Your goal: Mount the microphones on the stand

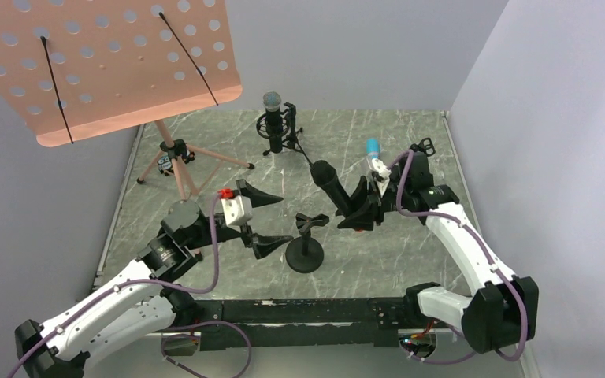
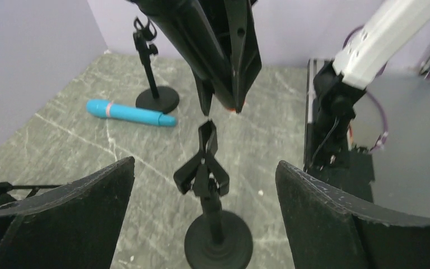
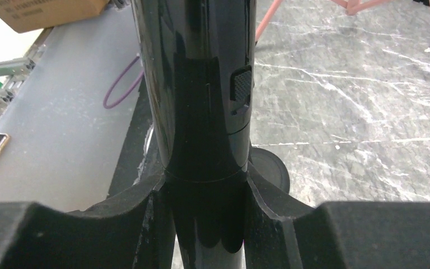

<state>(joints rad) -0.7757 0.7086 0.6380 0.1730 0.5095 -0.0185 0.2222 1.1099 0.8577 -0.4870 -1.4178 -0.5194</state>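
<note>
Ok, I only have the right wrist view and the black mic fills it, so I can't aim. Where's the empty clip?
Observer: From above, the clip is left of the black mic, beside its orange end, not touching.
Operator: Left gripper in the way?
Observer: The left gripper is open, left of the clip and off it.
Operator: And the blue mic?
Observer: The blue mic lies flat on the table.

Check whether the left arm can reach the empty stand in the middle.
Probably yes: the stand sits straight ahead of the open left fingers, nothing between. The black microphone hanging above the clip could crowd the top.
</note>
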